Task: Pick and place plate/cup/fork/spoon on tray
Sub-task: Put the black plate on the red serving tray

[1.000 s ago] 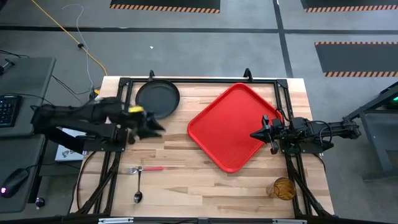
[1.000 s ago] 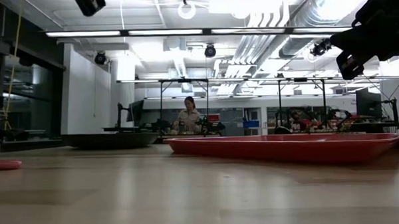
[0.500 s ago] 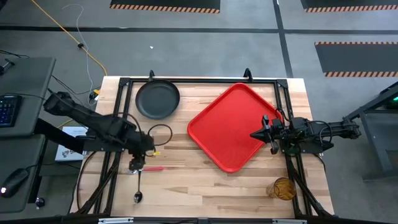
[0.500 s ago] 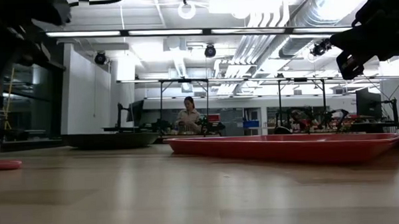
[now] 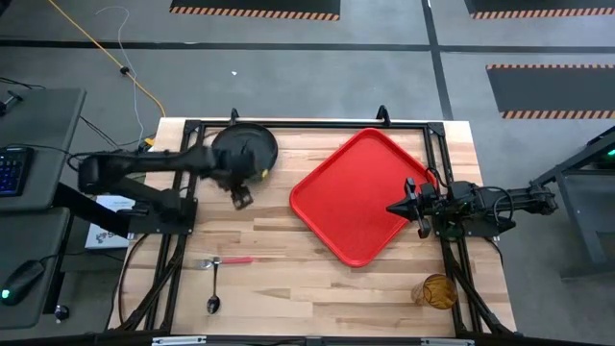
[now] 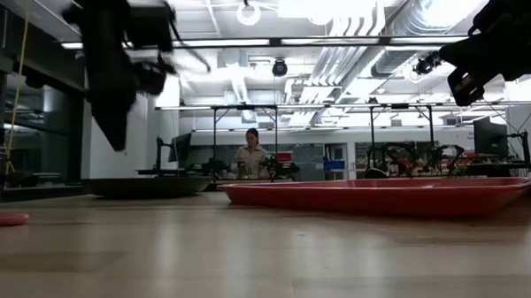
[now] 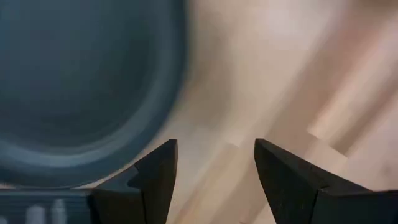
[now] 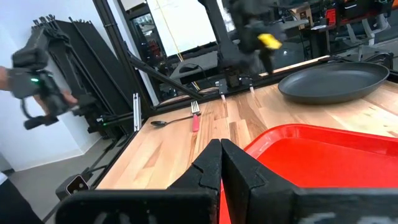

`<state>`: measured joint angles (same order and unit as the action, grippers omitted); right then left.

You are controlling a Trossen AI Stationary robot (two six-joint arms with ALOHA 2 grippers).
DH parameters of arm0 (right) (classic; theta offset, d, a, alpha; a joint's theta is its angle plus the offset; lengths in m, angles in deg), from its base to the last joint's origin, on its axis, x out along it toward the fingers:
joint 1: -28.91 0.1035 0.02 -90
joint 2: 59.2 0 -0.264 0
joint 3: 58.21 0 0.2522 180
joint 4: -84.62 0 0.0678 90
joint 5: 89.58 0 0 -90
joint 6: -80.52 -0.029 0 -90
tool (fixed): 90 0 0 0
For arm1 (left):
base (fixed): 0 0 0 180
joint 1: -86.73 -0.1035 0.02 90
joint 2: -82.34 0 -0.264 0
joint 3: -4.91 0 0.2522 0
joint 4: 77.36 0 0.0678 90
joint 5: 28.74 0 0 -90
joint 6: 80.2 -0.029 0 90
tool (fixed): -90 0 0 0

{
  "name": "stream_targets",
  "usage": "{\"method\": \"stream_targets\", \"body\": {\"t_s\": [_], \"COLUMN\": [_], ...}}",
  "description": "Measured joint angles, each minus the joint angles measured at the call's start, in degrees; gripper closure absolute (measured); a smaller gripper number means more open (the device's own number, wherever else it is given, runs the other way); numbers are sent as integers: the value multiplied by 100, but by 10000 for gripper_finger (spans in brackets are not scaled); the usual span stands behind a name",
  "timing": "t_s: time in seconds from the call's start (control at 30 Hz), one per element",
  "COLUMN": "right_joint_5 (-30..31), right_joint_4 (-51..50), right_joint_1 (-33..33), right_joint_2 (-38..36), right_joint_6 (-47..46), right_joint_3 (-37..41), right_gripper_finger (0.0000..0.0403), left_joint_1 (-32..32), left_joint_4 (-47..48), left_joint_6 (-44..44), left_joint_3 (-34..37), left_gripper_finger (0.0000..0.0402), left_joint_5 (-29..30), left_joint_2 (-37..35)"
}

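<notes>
High view: left fingers (image 5: 240, 198) beside plate (image 5: 244, 152).

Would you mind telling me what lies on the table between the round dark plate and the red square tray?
Nothing: in the high view, only bare wooden tabletop separates the round dark grey plate from the red square plastic tray.

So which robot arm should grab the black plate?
Probably the left. The left gripper hangs open right beside the plate, while the right gripper sits shut over the tray, across the table.
</notes>
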<state>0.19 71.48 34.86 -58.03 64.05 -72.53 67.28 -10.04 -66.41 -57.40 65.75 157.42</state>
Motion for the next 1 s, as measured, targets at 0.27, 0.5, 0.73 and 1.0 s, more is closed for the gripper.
{"method": "stream_targets", "body": {"t_s": [0.27, 0.5, 0.73, 1.0], "right_joint_5": [0, 0, 0, 0], "right_joint_4": [0, 0, 0, -1], "right_joint_1": [1, 2, 1, 2], "right_joint_2": [0, 0, 0, 0], "right_joint_6": [-1, 0, 0, 0], "right_joint_3": [-2, 0, -1, -1], "right_gripper_finger": [402, 402, 402, 402], "left_joint_1": [-637, -598, -592, -461], "left_joint_4": [-272, -685, -1028, -998], "left_joint_6": [-545, -744, -1139, -1592], "left_joint_3": [-170, -167, -167, -205], "left_gripper_finger": [200, 200, 206, 350], "left_joint_5": [-200, 438, 420, 592], "left_joint_2": [872, 1414, 1850, 1990]}}
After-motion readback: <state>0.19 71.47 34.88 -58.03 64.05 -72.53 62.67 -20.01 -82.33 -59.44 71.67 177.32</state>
